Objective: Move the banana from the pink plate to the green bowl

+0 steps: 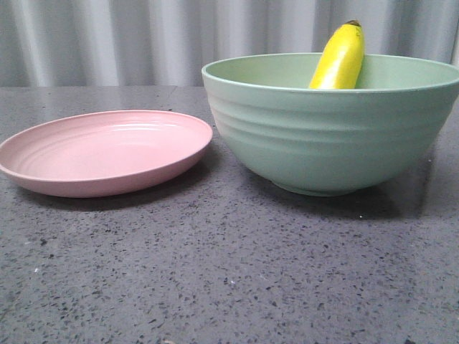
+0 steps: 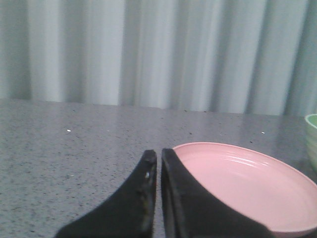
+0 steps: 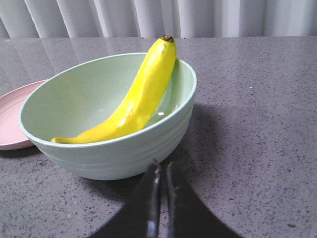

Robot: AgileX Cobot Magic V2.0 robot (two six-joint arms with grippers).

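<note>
The yellow banana (image 1: 339, 59) (image 3: 133, 101) lies inside the green bowl (image 1: 326, 132) (image 3: 114, 148), leaning on the far wall with its dark tip above the rim. The pink plate (image 1: 104, 152) (image 2: 247, 181) (image 3: 10, 119) sits empty to the left of the bowl. My left gripper (image 2: 159, 154) is shut with nothing in it, low over the table beside the plate's rim. My right gripper (image 3: 163, 166) is shut and empty too, standing apart from the bowl's outer wall. Neither gripper shows in the front view.
A dark speckled stone tabletop (image 1: 215, 272) carries both dishes. A pale pleated curtain (image 1: 107, 36) closes off the back edge. A sliver of the green bowl's rim (image 2: 312, 139) shows beyond the plate in the left wrist view.
</note>
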